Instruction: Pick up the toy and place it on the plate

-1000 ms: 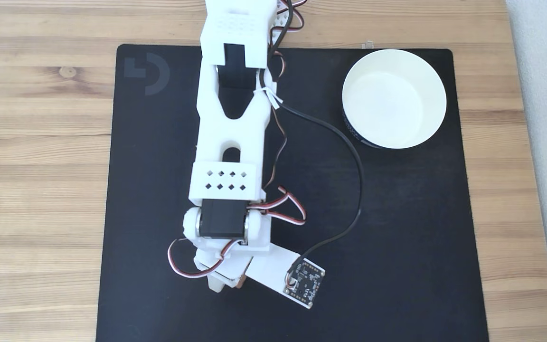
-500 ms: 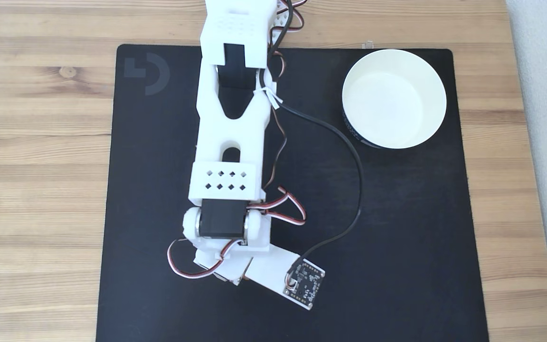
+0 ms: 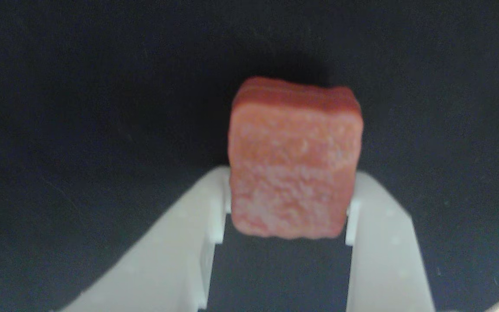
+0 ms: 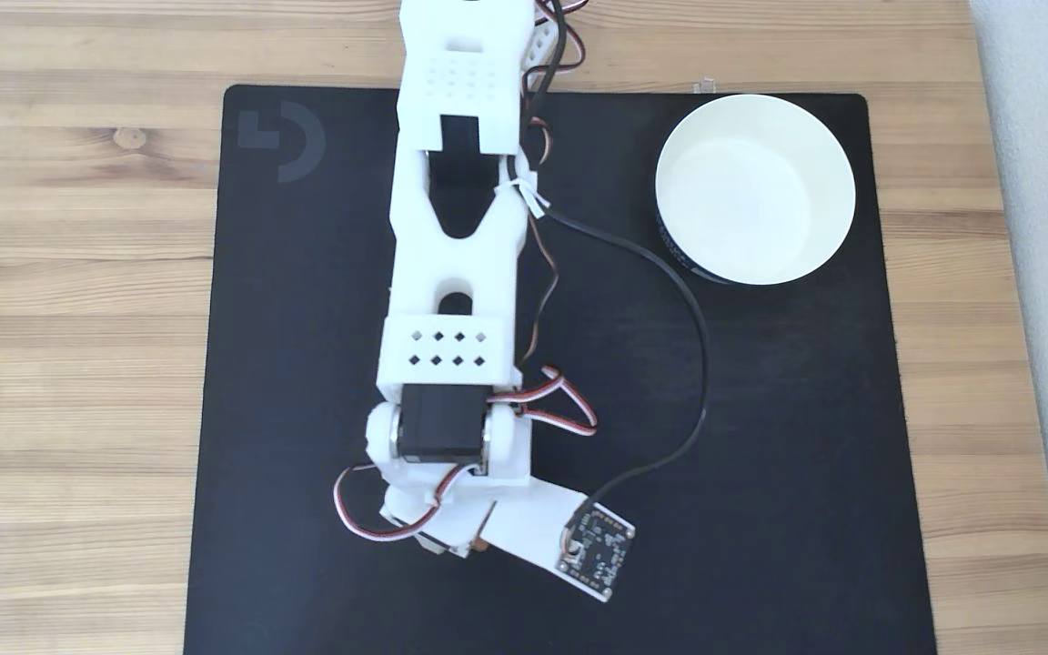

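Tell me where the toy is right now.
In the wrist view the toy sits at centre frame, clamped between the gripper and its two white fingers, above the black mat.

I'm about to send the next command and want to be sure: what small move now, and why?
Probably lift straight up a little. In the wrist view the end effector is shut on the toy just above the black mat; the plate sits empty, far off.

Bare mat (image 4: 779,437) before plate (image 4: 754,189)
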`<state>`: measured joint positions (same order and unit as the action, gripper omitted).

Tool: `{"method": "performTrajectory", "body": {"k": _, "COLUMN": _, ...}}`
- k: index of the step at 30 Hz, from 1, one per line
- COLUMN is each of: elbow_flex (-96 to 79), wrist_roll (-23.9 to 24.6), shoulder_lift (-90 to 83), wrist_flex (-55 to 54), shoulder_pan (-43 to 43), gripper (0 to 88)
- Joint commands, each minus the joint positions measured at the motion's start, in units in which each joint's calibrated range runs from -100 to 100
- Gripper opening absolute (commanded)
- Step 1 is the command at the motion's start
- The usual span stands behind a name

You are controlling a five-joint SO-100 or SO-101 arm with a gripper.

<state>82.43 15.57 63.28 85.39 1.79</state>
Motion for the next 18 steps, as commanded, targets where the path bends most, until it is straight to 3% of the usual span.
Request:
{"method": "performTrajectory", "body": {"k": 1, "elbow_flex": 6.4, "wrist_roll": -0.02, "shoulder_lift": -5.8, "wrist_flex": 2.07, "shoulder_pan": -1.66, "gripper": 2.4}}
{"method": "performTrajectory", "body": {"k": 9, "elbow_flex": 5.86, "wrist_roll": 0.35, "shoulder_lift": -17.39, "wrist_flex": 4.28, "shoulder_pan": -5.09, "gripper": 2.6}}
{"method": "performTrajectory", "body": {"k": 18, "elbow_flex": -20.01, "wrist_roll": 0.35, "shoulder_lift": -38.4, "wrist_flex": -4.45, "shoulder_pan": -10.7, "gripper": 2.8}}
